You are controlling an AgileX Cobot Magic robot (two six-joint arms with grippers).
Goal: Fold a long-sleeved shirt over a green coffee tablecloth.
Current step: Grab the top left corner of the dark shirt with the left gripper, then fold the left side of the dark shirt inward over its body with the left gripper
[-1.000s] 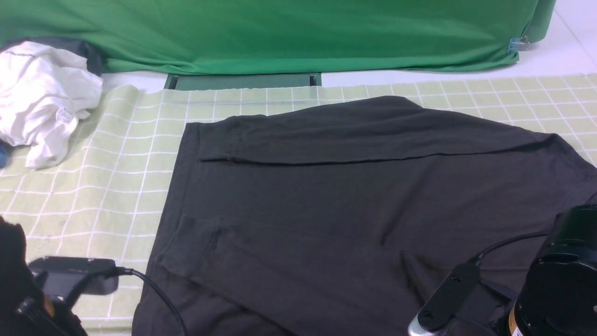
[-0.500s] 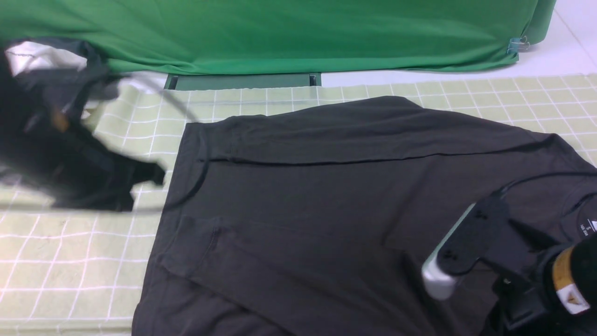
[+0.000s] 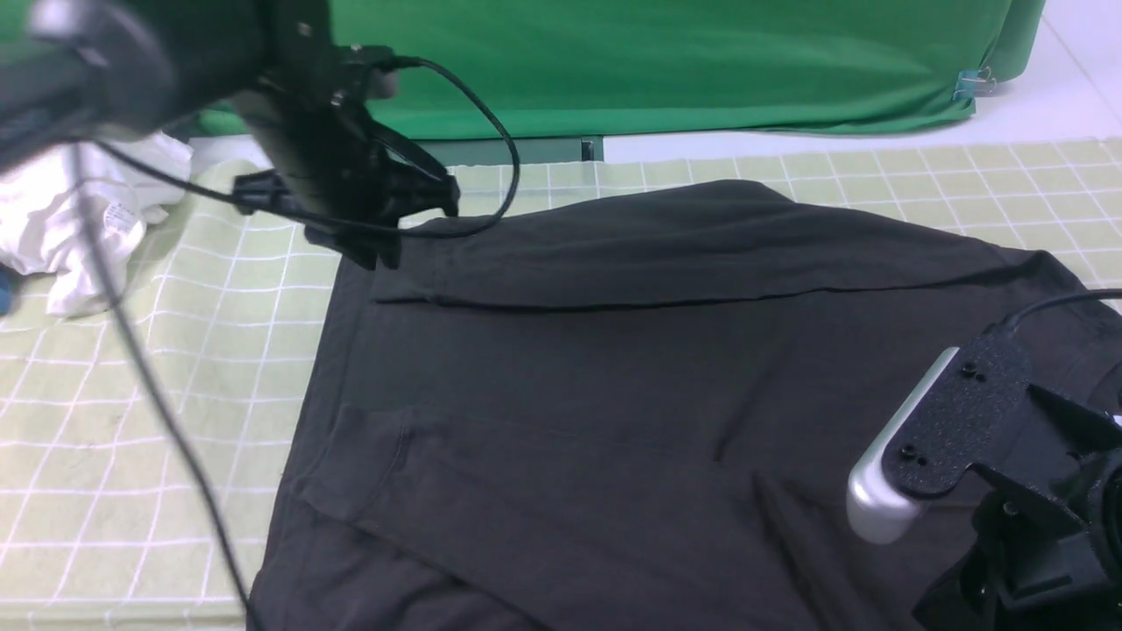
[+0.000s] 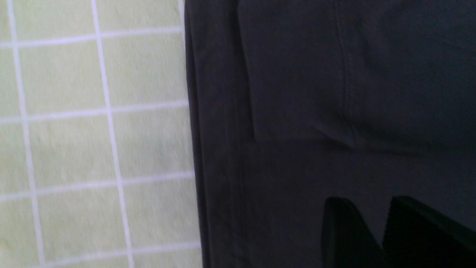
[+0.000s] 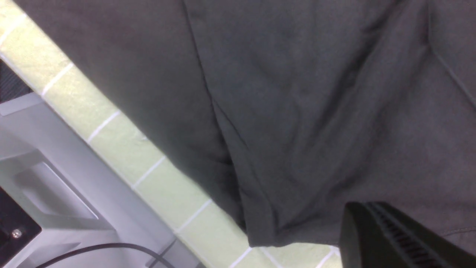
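Note:
The black long-sleeved shirt [image 3: 631, 394] lies spread on the green coffee tablecloth [image 3: 175, 368], with one sleeve folded across its far part and the other across its near part. My left gripper [image 3: 372, 250] hangs over the shirt's far left corner. In the left wrist view the left gripper [image 4: 367, 199] is open by a narrow gap, with nothing between its fingers and the shirt's hem [image 4: 223, 149] below. My right arm [image 3: 1034, 491] is over the shirt's near right part. The right gripper [image 5: 362, 204] is shut and empty above the shirt's near edge [image 5: 260, 223].
A crumpled white garment [image 3: 61, 228] lies at the far left on the tablecloth. Plain bright green fabric [image 3: 614, 61] hangs along the back. The left arm's cable [image 3: 158, 394] dangles over the left side. The table's grey front frame [image 5: 55, 178] shows in the right wrist view.
My left arm has swung from the near left corner up to the shirt's far left corner. My right arm has moved forward over the shirt's right side and now hides the collar label.

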